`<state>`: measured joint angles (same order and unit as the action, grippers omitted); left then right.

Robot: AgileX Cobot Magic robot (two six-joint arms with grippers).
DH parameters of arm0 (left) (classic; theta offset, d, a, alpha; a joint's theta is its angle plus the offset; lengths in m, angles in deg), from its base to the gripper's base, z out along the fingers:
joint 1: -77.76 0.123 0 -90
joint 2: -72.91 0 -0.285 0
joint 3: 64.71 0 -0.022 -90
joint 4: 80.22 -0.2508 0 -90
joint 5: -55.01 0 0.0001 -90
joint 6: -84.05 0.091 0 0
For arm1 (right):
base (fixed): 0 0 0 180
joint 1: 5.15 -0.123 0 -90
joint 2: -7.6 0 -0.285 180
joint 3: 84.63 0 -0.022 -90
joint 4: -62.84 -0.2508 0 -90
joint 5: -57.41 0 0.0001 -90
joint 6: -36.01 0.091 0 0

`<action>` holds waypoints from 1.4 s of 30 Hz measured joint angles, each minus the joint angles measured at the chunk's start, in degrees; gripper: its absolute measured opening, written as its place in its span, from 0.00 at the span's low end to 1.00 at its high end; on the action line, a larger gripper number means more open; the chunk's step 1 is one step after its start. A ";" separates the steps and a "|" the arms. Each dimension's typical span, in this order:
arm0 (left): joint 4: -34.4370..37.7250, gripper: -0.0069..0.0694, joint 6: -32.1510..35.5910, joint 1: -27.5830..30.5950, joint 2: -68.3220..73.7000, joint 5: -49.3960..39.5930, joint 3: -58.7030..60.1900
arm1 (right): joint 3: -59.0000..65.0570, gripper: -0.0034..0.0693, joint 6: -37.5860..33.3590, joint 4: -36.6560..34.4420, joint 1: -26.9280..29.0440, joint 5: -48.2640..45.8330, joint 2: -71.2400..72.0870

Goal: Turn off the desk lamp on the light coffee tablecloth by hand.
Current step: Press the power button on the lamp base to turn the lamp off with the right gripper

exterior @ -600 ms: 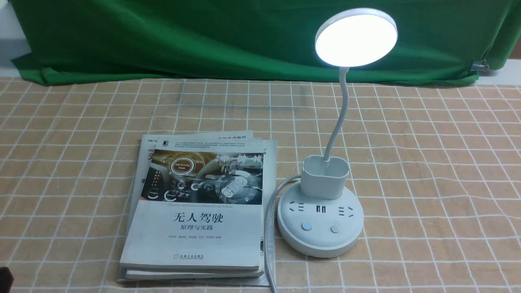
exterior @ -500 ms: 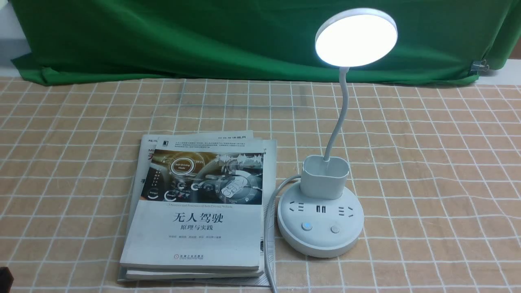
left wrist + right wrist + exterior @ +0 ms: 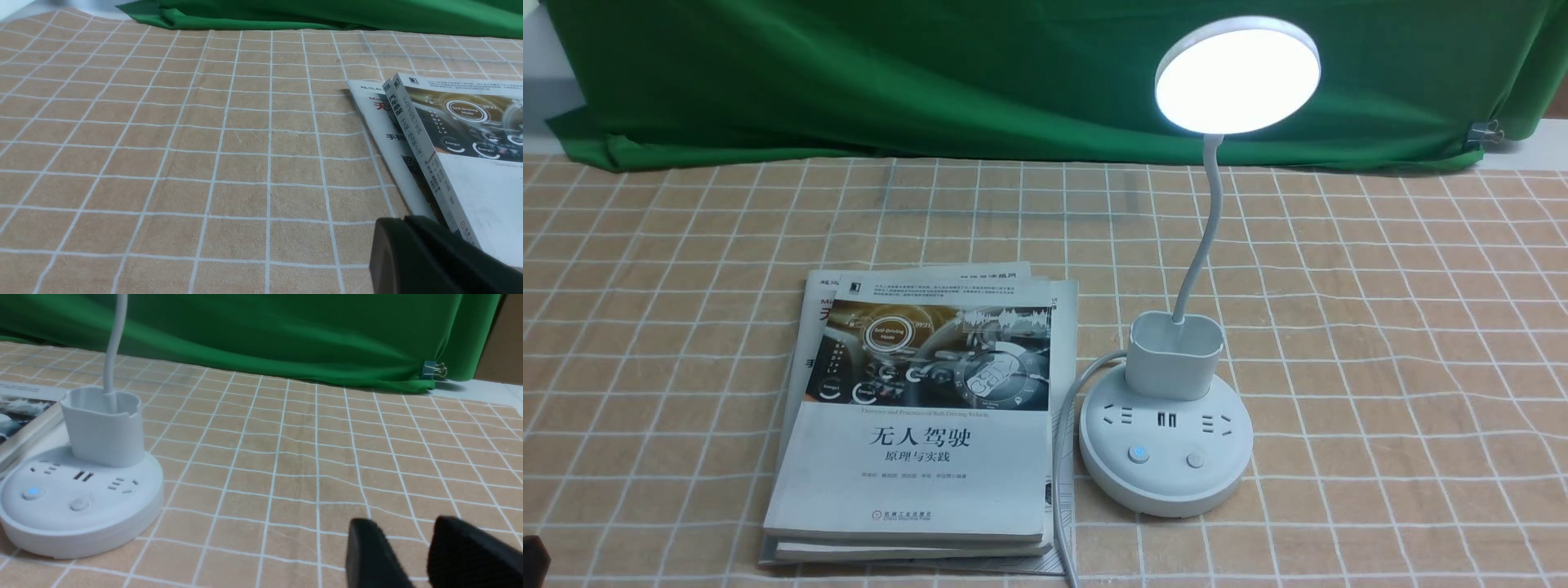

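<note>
Stack of books (image 3: 915,416) is lying by the near edge, left of centre, crowding the desk lamp (image 3: 1166,457) on that side. White cord (image 3: 1058,490) is running down the narrow gap between them to the near edge. Gooseneck is rising behind the buttons. Light coffee tablecloth (image 3: 1405,343) is lying bare from the lamp's base to the right edge, leaving open passage. Right gripper (image 3: 405,528) is sitting low over that bare stretch, fingers parted. Green backdrop (image 3: 931,82) is closing off the far edge.

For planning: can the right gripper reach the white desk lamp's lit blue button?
Probably yes: only bare tan checked tablecloth separates the right gripper from the lit blue button on the white desk lamp.
</note>
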<state>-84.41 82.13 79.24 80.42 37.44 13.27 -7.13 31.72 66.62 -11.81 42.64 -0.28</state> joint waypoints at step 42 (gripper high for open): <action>0.00 0.10 -0.05 0.00 0.00 0.00 0.00 | -0.40 0.27 23.04 -13.60 0.00 23.66 -0.60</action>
<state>-84.41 82.08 79.24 80.42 37.44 13.27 -7.53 54.76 53.01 -11.81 66.29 -0.88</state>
